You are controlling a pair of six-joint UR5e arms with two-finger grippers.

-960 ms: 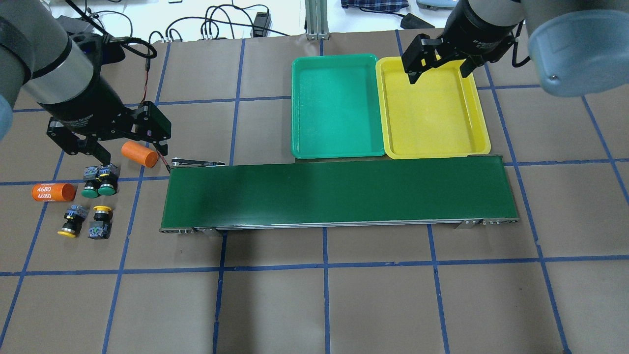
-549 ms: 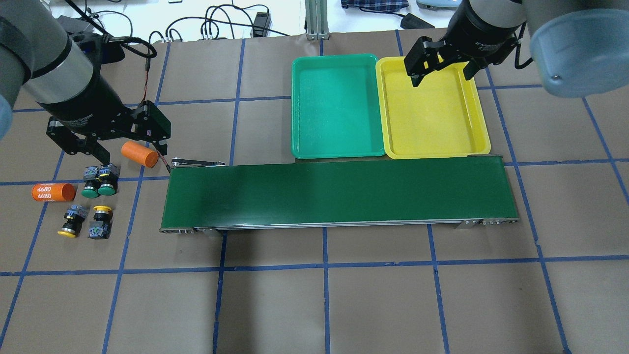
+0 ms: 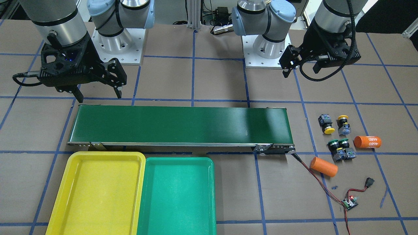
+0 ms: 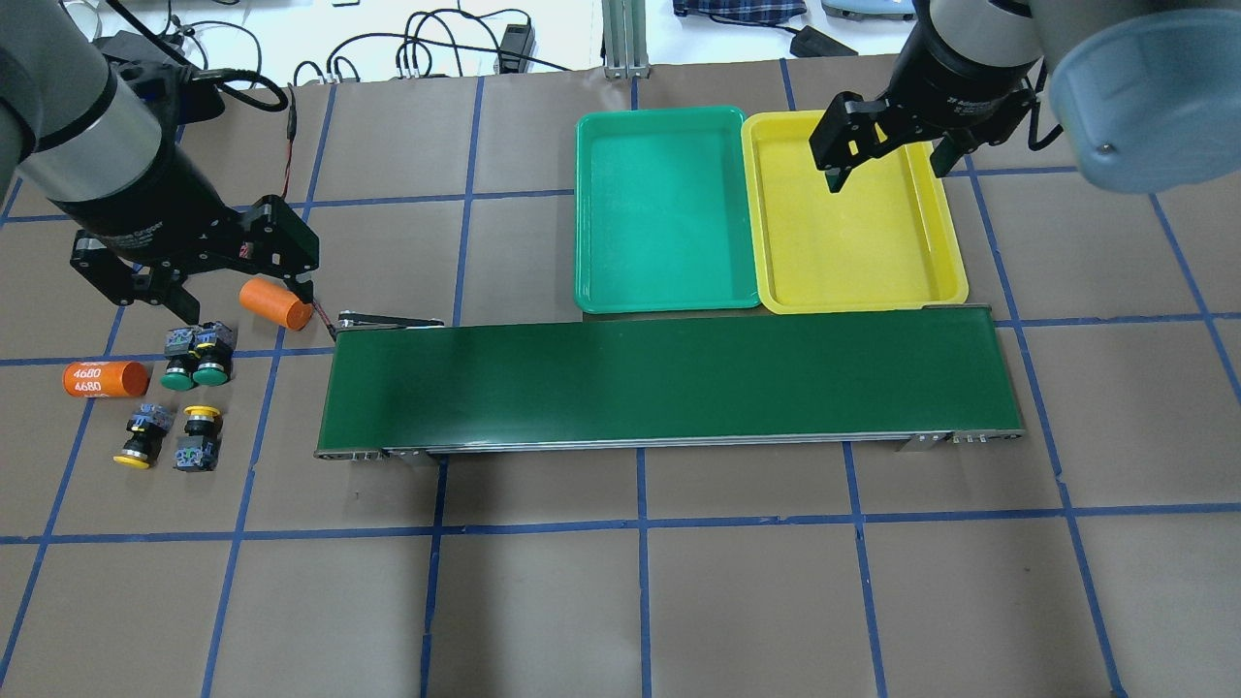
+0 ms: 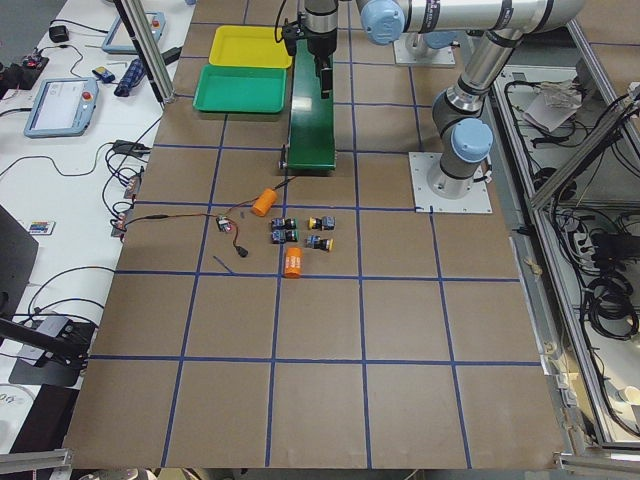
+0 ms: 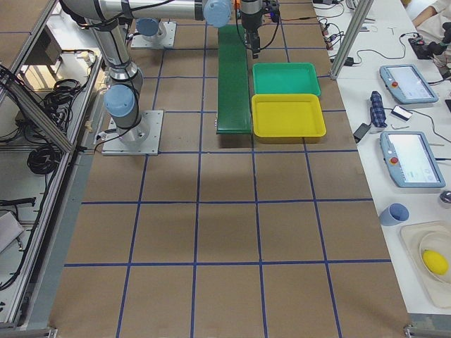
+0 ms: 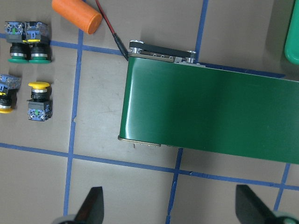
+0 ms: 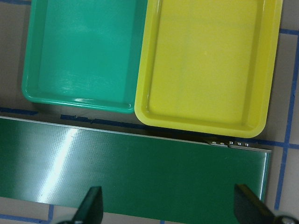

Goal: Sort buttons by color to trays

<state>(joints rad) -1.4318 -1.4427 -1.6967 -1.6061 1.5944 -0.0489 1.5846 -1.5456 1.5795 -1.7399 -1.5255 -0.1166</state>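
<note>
**Sorting station, start of task.** The left gripper (image 3: 300, 71), fingers spread and gripping nothing, hangs near a plain orange cylinder (image 4: 276, 303). All four buttons lie on the table past the conveyor belt (image 4: 669, 383) end. The two green-capped buttons (image 4: 211, 366) touch, and the two yellow-capped buttons (image 4: 199, 441) lie just beside them. The right gripper (image 4: 890, 174), fingers likewise spread, hangs over the yellow tray (image 4: 853, 242), which adjoins the green tray (image 4: 669, 213).

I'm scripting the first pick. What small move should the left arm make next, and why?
Likely shift the open left claw over the green-capped pair before descending: its wrist view shows them off in the top-left corner, not centred under it.
</note>
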